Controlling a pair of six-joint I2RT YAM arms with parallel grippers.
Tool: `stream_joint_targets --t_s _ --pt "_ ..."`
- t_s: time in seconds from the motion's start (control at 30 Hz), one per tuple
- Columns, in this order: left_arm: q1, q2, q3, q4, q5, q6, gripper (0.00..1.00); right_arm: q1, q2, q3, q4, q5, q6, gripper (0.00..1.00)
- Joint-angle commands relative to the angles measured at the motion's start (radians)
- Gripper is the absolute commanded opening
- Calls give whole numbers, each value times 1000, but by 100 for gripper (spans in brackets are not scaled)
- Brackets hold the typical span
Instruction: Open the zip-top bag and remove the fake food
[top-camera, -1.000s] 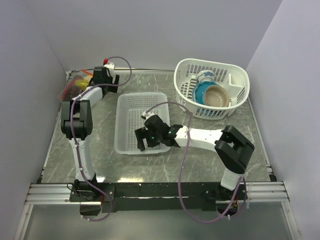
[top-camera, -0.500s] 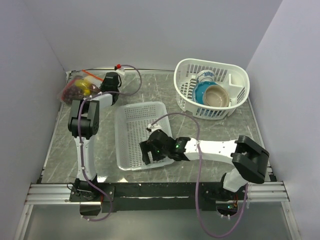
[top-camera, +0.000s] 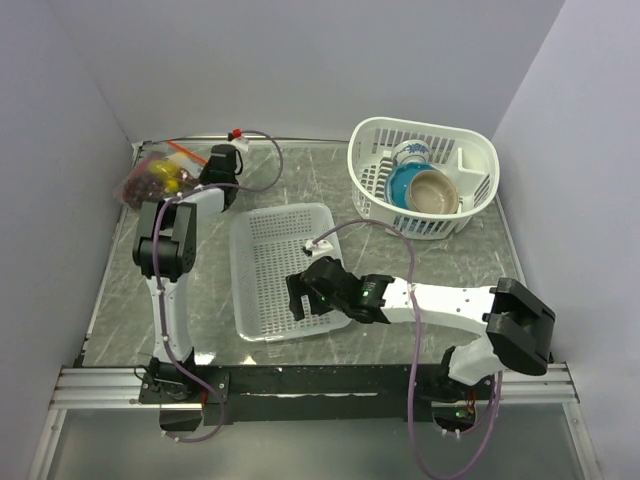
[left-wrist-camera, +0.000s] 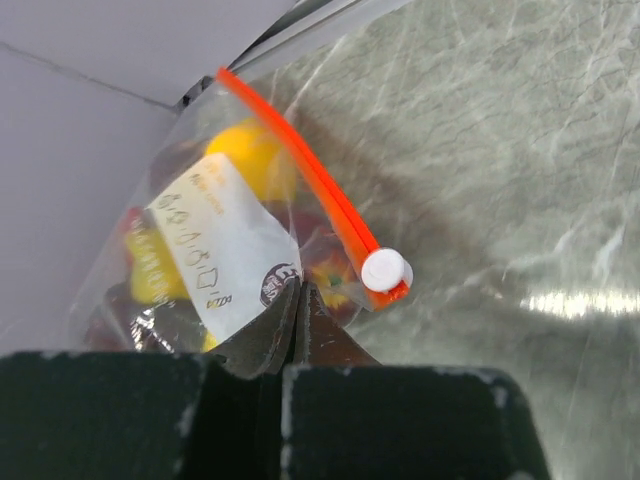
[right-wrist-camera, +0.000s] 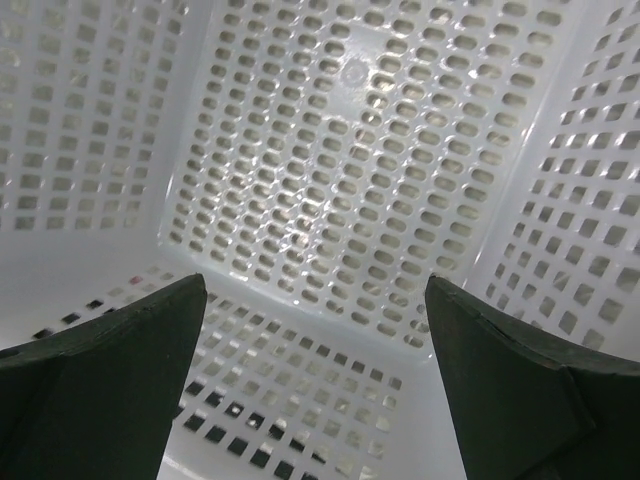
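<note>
- Grey marbled table (top-camera: 300, 180): shut in by pale lilac walls (top-camera: 300, 70) on the far, left and right sides. Bare surface runs along the far edge between the two far corners and down the strip between the left arm and the central basket.
- Round white slotted plastic basket (top-camera: 420, 228): stands in the far right corner, its rim near the right wall. It holds a blue bowl (top-camera: 403, 186), a tan bowl (top-camera: 433, 192) and a white patterned cup (top-camera: 410, 152).
- Rectangular white slotted plastic basket (top-camera: 262, 262) (right-wrist-camera: 350, 150): sits mid-table, slightly skewed. A bare strip of table separates it from the round basket.
- Right arm (top-camera: 450, 305): lies low across the near right of the table, reaching left. The right jaws are released and spread wide at the near right part of the rectangular basket. Only its perforated floor and walls show between them.
- Left arm (top-camera: 160, 245): extends up the left side to the far left corner. The left jaws are clenched, tips meeting on the clear film of the bag just below the slider.
- Small clear crinkly zip-top bag (top-camera: 150, 180) (left-wrist-camera: 200, 250): lies in the far left corner, against the left wall and near the far edge. It carries a white printed label (left-wrist-camera: 225, 240).
- Fake food (top-camera: 165, 180) (left-wrist-camera: 245, 150): small yellow and dark plastic fruits, all inside the bag.
- Orange-red zipper strip (left-wrist-camera: 300, 165): forms the bag edge that faces the open table.
- White round slider (left-wrist-camera: 384, 270): sits at the strip's end nearest the left jaws.
</note>
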Motion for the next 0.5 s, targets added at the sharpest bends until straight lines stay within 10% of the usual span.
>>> stream_joint_targets --t_s 0.0,0.47 --pt "-3 -200 -13 -96 42 -96 1 -13 78 31 59 122 -40 99" --pt "-3 -766 -5 -720 403 -321 1 -175 355 74 133 278 102 98"
